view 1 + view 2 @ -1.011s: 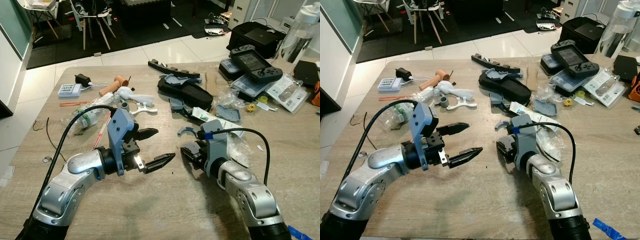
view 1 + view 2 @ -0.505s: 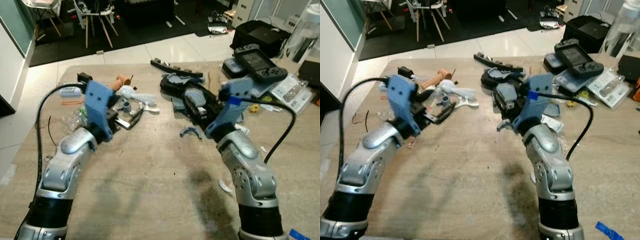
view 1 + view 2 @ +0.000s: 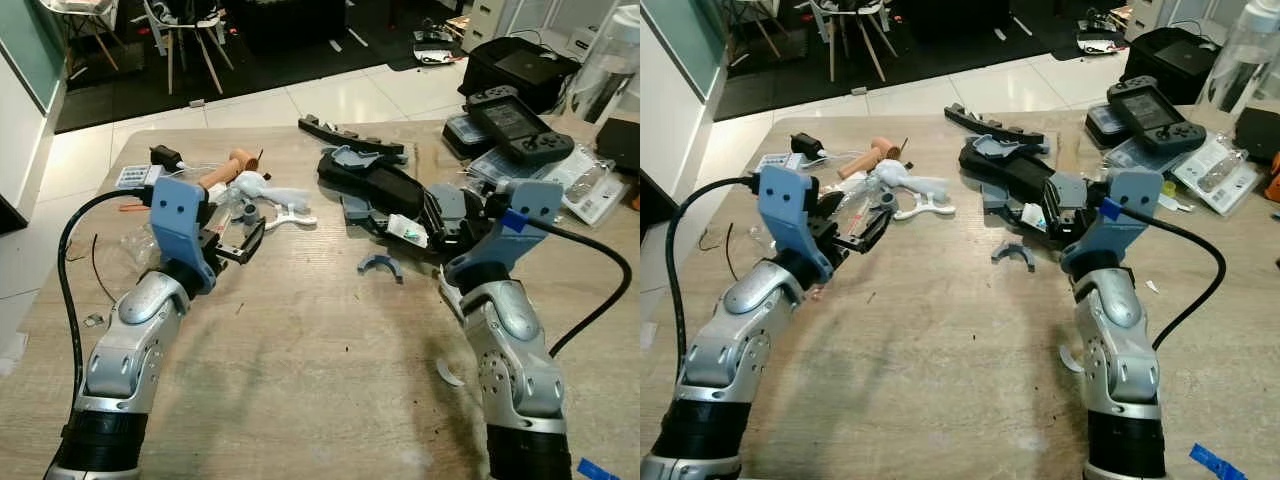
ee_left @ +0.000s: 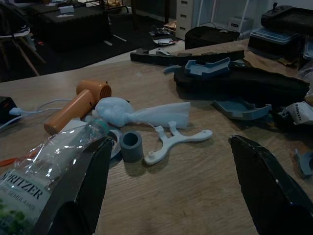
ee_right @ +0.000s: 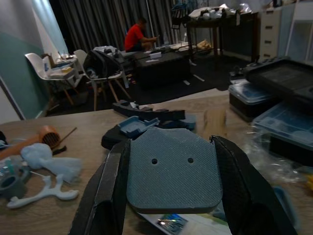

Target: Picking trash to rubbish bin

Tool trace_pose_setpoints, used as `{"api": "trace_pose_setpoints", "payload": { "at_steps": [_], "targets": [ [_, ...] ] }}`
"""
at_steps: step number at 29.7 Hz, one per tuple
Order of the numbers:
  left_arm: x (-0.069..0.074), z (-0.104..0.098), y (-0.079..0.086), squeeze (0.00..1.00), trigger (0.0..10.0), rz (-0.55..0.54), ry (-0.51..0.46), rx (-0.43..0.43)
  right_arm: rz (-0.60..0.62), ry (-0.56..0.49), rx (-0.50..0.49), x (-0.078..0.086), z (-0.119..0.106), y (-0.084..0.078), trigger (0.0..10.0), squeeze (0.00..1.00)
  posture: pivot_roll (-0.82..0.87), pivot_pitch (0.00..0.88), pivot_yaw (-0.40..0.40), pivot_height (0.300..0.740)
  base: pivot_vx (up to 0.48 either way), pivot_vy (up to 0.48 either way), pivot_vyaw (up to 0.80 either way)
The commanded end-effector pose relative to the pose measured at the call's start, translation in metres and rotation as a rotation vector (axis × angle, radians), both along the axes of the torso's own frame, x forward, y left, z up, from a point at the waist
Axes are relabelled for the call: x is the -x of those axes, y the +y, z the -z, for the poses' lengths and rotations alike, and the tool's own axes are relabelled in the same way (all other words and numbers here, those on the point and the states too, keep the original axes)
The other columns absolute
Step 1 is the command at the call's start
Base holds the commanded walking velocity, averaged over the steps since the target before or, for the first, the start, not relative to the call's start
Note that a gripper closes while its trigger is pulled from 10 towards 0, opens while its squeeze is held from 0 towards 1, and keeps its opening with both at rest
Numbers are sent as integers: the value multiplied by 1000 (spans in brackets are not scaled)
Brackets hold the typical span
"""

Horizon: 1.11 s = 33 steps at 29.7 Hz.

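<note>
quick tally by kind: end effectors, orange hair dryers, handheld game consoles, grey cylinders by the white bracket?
left end effector and right end effector: 2
orange hair dryer: 1
handheld game console: 1
grey cylinder: 1
Total: 5

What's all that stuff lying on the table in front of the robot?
Table: one, light wood, under everything.
Plastic bottle: one, clear and crushed, by the left gripper.
Hair dryer: one, orange, far left of the table.
Grey ring: one, upright beside a white bracket.
Black case: one, long, table centre.
Grey plate: one, blue-grey with two holes, between the right gripper's fingers.
Curved clip: one, blue-grey, on bare wood mid-table.
Game console: one, dark, far right.
Person: one, red top, in the room behind.
Left gripper: open, near the bottle.
Right gripper: shut on the grey plate.
</note>
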<state>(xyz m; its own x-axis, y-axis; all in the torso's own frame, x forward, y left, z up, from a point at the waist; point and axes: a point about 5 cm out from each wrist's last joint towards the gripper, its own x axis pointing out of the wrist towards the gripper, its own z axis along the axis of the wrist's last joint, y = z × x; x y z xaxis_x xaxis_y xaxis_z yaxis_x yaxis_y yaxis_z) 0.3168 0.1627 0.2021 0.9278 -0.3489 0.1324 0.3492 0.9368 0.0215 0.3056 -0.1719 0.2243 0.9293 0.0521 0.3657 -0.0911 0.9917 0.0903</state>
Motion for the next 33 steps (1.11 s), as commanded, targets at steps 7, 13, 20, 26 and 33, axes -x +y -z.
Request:
{"api": "trace_pose_setpoints", "payload": {
  "at_steps": [7,13,20,26,33],
  "targets": [
    [3,9,-3,0,10000,17,30,15,-23,30,6,1,13,8,10000,0,-8,158,103,740,-205,0,0],
    [4,10,-8,0,10000,36,33,10,-30,44,11,2,19,12,10000,0,-7,159,105,740,-444,0,0],
    [4,10,-9,0,10000,48,32,1,-35,50,12,2,21,13,10000,0,-7,158,105,740,-447,0,0],
    [5,9,-11,0,10000,63,29,-4,-44,52,6,2,21,17,10000,0,-7,158,105,740,-426,0,0],
    [6,9,-15,0,10000,104,26,-39,-42,48,2,2,21,17,10000,0,-1,158,114,740,-112,0,0]
  ]
}}
